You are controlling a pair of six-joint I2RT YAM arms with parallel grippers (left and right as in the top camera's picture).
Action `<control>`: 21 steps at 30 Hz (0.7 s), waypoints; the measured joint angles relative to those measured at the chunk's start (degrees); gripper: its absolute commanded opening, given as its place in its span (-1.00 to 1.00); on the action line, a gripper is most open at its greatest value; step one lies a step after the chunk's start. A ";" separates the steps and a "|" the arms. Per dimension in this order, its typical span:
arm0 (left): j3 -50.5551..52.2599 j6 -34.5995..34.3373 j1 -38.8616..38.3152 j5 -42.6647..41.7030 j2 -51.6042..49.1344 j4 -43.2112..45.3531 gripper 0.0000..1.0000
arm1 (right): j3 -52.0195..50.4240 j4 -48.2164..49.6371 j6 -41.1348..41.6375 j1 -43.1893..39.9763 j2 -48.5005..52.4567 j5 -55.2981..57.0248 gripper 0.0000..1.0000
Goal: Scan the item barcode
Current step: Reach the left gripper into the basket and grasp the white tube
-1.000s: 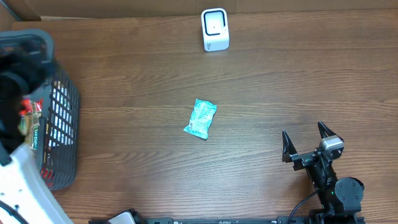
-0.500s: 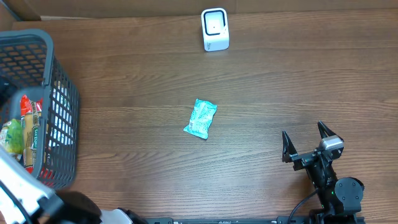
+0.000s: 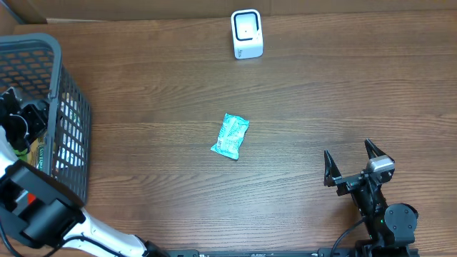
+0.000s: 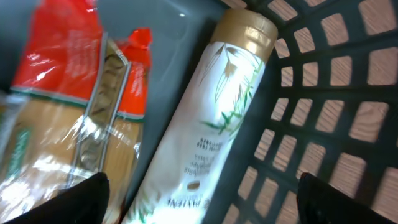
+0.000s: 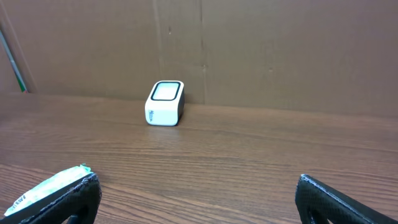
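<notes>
My left gripper (image 3: 25, 118) hangs inside the dark mesh basket (image 3: 73, 135) at the table's left edge. In the left wrist view its jaws are open, one on each side of a white tube with a gold cap (image 4: 217, 118), and neither finger touches it; the gripper (image 4: 199, 190) holds nothing. Clear pasta packets with red tops (image 4: 74, 112) lie beside the tube. The white barcode scanner (image 3: 247, 33) stands at the back centre, also visible from the right wrist (image 5: 165, 103). My right gripper (image 3: 348, 151) rests open and empty at the front right (image 5: 196, 190).
A teal packet (image 3: 230, 135) lies mid-table, and its end shows by my right gripper's left finger (image 5: 46, 188). The basket's mesh wall (image 4: 323, 93) stands close on the tube's right. A cardboard wall (image 5: 249, 50) backs the table.
My left arm has swung around over the basket, and its gripper now sits down among the items inside. The right arm, packet and scanner have not moved.
</notes>
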State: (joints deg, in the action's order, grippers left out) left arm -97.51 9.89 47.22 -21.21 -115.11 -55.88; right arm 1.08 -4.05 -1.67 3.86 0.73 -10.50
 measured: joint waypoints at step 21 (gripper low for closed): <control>-0.02 5.11 -3.26 -0.39 -10.19 3.06 -0.92 | 0.00 -0.02 -0.02 0.00 0.00 0.00 1.00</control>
State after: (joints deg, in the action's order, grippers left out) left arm -97.54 15.00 43.97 -21.61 -125.29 -52.82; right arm 1.08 -4.08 -1.69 3.86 0.73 -10.50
